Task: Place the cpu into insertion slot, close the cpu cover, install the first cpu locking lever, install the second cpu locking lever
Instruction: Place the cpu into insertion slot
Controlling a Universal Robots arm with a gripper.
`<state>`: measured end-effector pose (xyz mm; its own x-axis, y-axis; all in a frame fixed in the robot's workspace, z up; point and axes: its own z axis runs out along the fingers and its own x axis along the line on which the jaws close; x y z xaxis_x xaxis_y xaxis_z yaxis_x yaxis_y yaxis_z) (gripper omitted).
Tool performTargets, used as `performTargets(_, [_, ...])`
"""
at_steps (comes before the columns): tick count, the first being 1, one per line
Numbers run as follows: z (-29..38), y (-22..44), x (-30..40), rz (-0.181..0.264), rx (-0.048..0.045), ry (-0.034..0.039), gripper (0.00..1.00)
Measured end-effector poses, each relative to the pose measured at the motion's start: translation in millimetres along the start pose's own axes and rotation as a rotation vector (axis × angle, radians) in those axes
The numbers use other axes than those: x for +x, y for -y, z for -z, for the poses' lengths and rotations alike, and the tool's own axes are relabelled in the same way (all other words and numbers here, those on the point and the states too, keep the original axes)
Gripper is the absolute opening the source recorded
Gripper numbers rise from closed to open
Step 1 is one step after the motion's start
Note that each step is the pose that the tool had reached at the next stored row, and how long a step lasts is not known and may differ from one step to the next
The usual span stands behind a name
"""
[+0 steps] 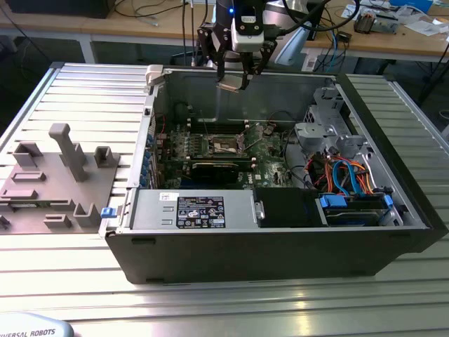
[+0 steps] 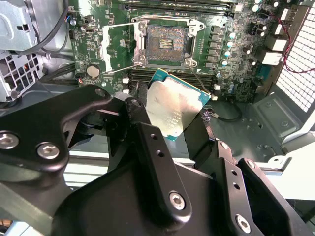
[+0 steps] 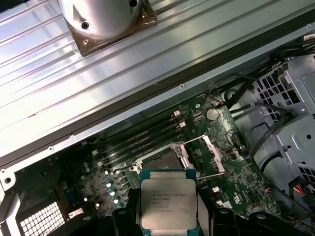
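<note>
My gripper (image 1: 234, 76) hangs above the back wall of the open computer case, shut on the cpu (image 1: 231, 83). In both wrist views the cpu (image 2: 174, 105) (image 3: 168, 205) is a square chip with a silver-grey top and a teal edge, pinched between the black fingers (image 2: 140, 115). The insertion slot (image 2: 165, 43) (image 3: 158, 160) (image 1: 226, 145) lies bare on the green motherboard (image 2: 216, 59), well below and ahead of the chip. The cpu cover (image 2: 117, 45) (image 3: 205, 153) is swung open beside the slot, and thin wire levers stand raised at the slot's edges.
Long memory slots (image 3: 138, 140) run beside the socket. A long black card (image 1: 217, 168), a power supply (image 1: 193, 210), a metal drive cage (image 1: 326, 126) and blue and orange cables (image 1: 344, 172) fill the case. A grey fixture block (image 1: 49, 186) sits at the exterior view's left.
</note>
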<state>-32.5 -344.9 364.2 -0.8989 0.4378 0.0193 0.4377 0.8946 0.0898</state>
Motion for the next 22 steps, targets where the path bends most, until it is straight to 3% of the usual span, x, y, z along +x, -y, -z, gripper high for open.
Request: performTargets(22, [-0.1,0.0,0.0,-0.018,-0.0004,0.0016,0.54])
